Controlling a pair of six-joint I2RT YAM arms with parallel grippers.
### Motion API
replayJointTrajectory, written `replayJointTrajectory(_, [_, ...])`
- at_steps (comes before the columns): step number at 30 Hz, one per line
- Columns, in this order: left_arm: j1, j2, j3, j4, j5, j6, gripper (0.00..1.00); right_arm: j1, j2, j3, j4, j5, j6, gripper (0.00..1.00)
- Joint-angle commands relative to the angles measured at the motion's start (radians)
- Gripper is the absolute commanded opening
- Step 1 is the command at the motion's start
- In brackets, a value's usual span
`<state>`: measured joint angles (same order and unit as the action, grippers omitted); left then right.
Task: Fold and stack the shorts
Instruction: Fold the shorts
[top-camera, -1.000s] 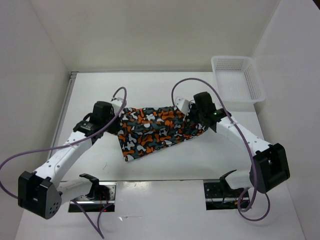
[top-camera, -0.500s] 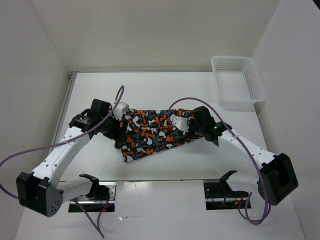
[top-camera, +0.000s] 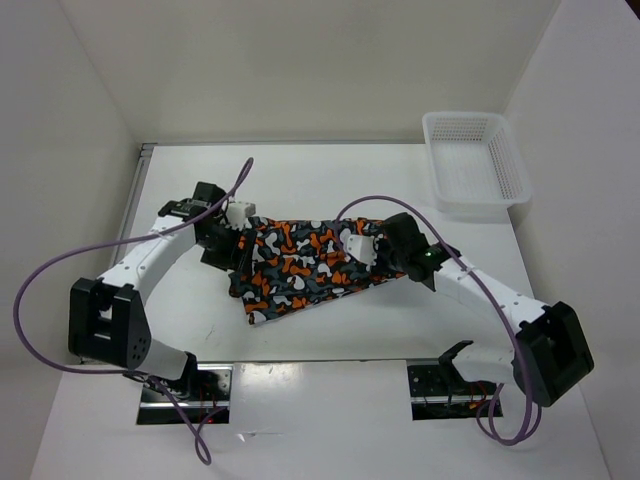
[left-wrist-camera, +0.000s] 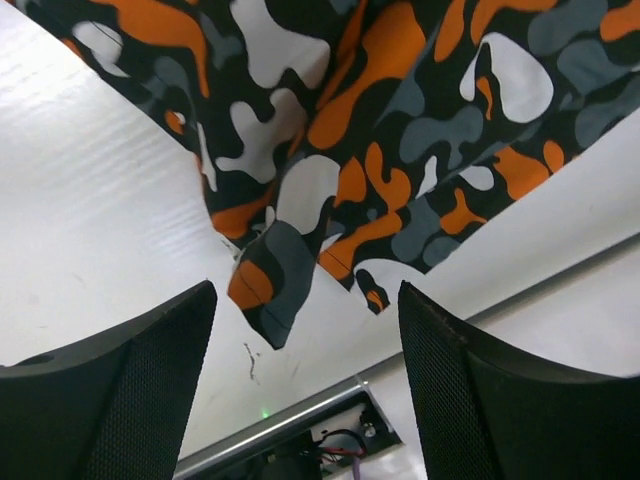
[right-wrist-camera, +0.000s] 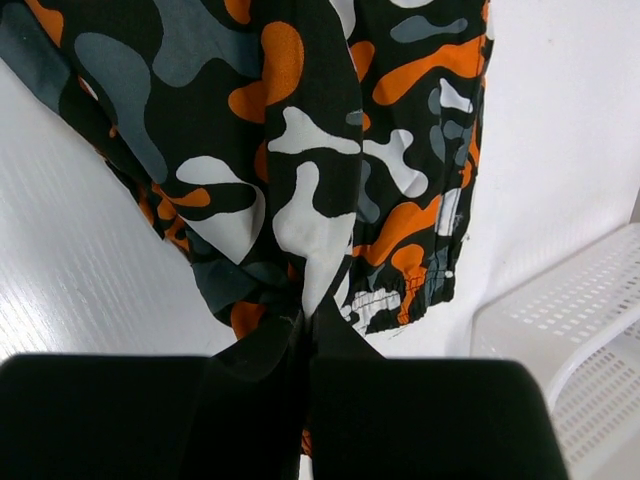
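The shorts (top-camera: 300, 268), cloth with orange, white, grey and black blotches, lie mid-table, the right part lifted and doubled over toward the left. My right gripper (top-camera: 368, 246) is shut on a pinched fold of the shorts (right-wrist-camera: 290, 150), which hang from its fingertips (right-wrist-camera: 312, 325) above the table. My left gripper (top-camera: 236, 252) stands open at the shorts' left edge. In the left wrist view its fingers (left-wrist-camera: 110, 390) spread wide with nothing between them, and a loose corner of the shorts (left-wrist-camera: 270, 290) lies just ahead of my left gripper (left-wrist-camera: 305, 400).
A white mesh basket (top-camera: 515, 165) stands at the back right, its corner showing as the basket (right-wrist-camera: 570, 330) in the right wrist view. A metal rail (top-camera: 135, 200) borders the table's left side. Purple cables loop over both arms.
My left gripper opened and let go of the shorts' left edge, shifting a little toward the table's front. My right gripper carried its pinched fold toward the table's front over the shorts.
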<state>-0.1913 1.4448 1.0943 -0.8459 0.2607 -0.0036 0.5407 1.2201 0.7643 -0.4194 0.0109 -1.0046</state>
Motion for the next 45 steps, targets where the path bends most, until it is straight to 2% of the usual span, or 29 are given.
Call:
replayJointTrajectory(1, [-0.011, 0.026, 0.012, -0.062, 0.068, 0.004, 0.81, 0.005, 0.015, 0.004, 0.012, -0.014, -0.009, 0.0])
replayJointTrajectory(4, [-0.057, 0.063, -0.048, -0.032, 0.017, 0.004, 0.77, 0.005, 0.024, 0.004, 0.002, -0.023, -0.009, 0.0])
replayJointTrajectory(5, [-0.071, 0.063, -0.06, -0.032, -0.006, 0.004, 0.68, 0.005, 0.024, 0.004, 0.002, -0.023, -0.009, 0.0])
replayJointTrajectory(7, [-0.071, 0.075, -0.07, 0.002, -0.026, 0.004, 0.58, 0.005, 0.024, 0.013, 0.002, -0.023, 0.0, 0.0])
replayJointTrajectory(8, [-0.071, 0.084, -0.07, 0.011, -0.026, 0.004, 0.44, 0.005, 0.024, 0.013, 0.002, -0.023, 0.0, 0.0])
replayJointTrajectory(12, [-0.08, 0.104, -0.07, 0.063, -0.083, 0.004, 0.04, 0.005, 0.045, 0.023, 0.024, -0.023, 0.009, 0.0])
replayJointTrajectory(13, [-0.08, 0.104, -0.056, 0.073, -0.095, 0.004, 0.02, 0.005, 0.058, 0.045, 0.024, -0.023, 0.033, 0.0])
replayJointTrajectory(15, [-0.08, 0.104, 0.007, 0.111, -0.138, 0.004, 0.0, 0.005, 0.094, 0.079, 0.036, -0.023, 0.064, 0.0])
replayJointTrajectory(18, [-0.08, 0.114, 0.135, 0.247, -0.331, 0.004, 0.0, -0.013, 0.176, 0.188, 0.122, 0.009, 0.155, 0.0])
replayJointTrajectory(19, [-0.08, 0.129, 0.241, 0.29, -0.448, 0.004, 0.0, -0.024, 0.2, 0.26, 0.192, 0.021, 0.184, 0.0])
replayJointTrajectory(20, [-0.08, 0.153, 0.295, 0.385, -0.506, 0.004, 0.0, -0.048, 0.223, 0.298, 0.224, 0.032, 0.239, 0.0])
replayJointTrajectory(22, [-0.08, 0.183, 0.399, 0.465, -0.621, 0.004, 0.0, -0.073, 0.3, 0.408, 0.307, 0.09, 0.294, 0.0])
replayJointTrajectory(23, [-0.08, 0.21, 0.485, 0.52, -0.644, 0.004, 0.0, -0.096, 0.324, 0.446, 0.32, 0.109, 0.337, 0.0])
replayJointTrajectory(26, [-0.091, 0.22, 0.529, 0.589, -0.704, 0.004, 0.0, -0.128, 0.403, 0.561, 0.32, 0.188, 0.402, 0.0])
replayJointTrajectory(29, [-0.125, 0.175, 0.431, 0.6, -0.716, 0.004, 0.0, -0.151, 0.388, 0.526, 0.329, 0.189, 0.373, 0.0])
replayJointTrajectory(33, [-0.125, 0.095, 0.193, 0.643, -0.713, 0.004, 0.0, -0.142, 0.29, 0.358, 0.372, 0.213, 0.286, 0.0])
replayJointTrajectory(39, [-0.178, -0.053, -0.089, 0.504, -0.611, 0.004, 0.0, -0.131, 0.174, 0.141, 0.36, 0.169, 0.094, 0.0])
replayJointTrajectory(45, [-0.255, -0.182, -0.27, 0.37, -0.525, 0.004, 0.0, -0.11, 0.038, -0.035, 0.303, 0.04, -0.1, 0.0])
